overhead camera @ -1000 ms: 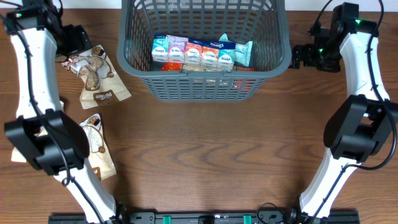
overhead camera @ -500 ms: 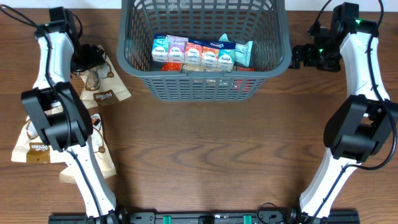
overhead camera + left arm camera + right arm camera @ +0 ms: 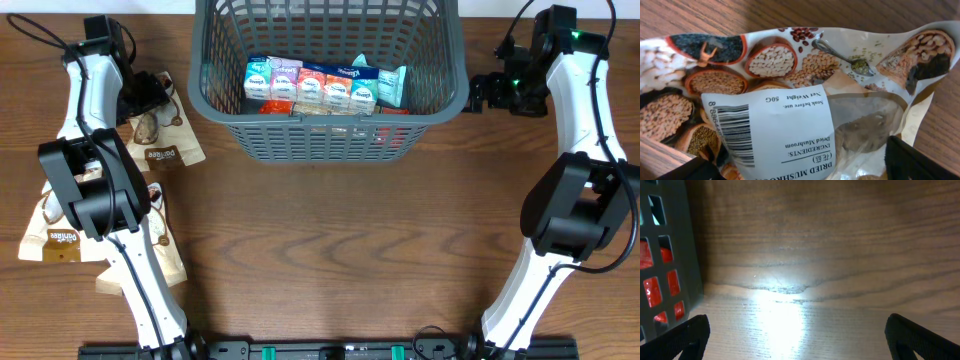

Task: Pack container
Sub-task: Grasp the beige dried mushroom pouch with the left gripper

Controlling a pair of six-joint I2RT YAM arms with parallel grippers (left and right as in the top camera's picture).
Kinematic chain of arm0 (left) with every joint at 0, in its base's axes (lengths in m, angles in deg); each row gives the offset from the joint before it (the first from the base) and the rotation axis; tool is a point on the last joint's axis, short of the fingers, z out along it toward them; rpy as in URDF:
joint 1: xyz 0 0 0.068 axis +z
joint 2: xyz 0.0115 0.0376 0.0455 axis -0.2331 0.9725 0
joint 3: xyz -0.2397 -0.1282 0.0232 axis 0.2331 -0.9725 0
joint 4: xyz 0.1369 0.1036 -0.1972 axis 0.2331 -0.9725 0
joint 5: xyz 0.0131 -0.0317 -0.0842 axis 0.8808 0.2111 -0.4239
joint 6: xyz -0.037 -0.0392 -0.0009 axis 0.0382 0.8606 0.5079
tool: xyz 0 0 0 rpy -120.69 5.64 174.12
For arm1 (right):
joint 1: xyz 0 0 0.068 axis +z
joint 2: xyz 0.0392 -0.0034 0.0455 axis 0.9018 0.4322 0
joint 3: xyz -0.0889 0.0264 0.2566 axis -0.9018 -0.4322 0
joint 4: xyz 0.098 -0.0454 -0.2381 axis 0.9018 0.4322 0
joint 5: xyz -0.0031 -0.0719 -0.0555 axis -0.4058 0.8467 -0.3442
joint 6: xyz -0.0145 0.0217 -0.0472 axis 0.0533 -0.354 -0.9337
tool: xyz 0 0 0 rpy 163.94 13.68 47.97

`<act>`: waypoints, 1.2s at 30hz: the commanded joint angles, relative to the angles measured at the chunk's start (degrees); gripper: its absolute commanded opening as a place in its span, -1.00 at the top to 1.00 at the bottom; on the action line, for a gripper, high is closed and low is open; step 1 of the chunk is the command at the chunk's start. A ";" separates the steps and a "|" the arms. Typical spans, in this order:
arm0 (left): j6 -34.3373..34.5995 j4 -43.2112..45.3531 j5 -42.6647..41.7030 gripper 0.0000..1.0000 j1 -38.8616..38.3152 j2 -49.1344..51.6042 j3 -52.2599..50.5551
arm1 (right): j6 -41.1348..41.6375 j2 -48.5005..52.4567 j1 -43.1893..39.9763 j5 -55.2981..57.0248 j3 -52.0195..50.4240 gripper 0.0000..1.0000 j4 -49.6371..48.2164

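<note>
The container [image 3: 330, 135] is a dark grey slotted basket at the top centre, holding several small snack packs [image 3: 322, 86]. A dried mushroom packet [image 3: 165, 140] lies on the table left of the basket and fills the left wrist view [image 3: 790, 115]. My left gripper [image 3: 148, 93] is open and low over the packet's top end, with one finger on each side of it [image 3: 800, 165]. My right gripper [image 3: 478, 92] is open and empty just right of the basket, over bare wood [image 3: 797, 335]. The basket wall [image 3: 665, 255] shows at the left of the right wrist view.
Two more mushroom packets lie at the left, one near the table's edge [image 3: 58, 228] and one beside the left arm's base [image 3: 160, 245]. The brown wooden table [image 3: 350, 240] extends in front of the basket.
My left arm has swung in, and its gripper has moved down and right onto the mushroom packet, which has shifted slightly. The right arm has not moved.
</note>
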 commanded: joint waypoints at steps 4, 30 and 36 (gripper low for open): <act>0.33 1.86 0.07 -0.61 -0.09 1.62 -1.53 | -1.16 0.42 0.72 -0.42 -0.46 -0.98 1.29; -0.02 1.33 0.09 0.89 -0.79 2.10 -3.67 | -2.36 0.42 0.70 1.31 -0.46 -0.98 2.73; -3.50 -4.63 0.31 0.89 -2.71 -4.66 -3.65 | -2.40 0.42 0.70 1.51 -0.46 -0.99 2.56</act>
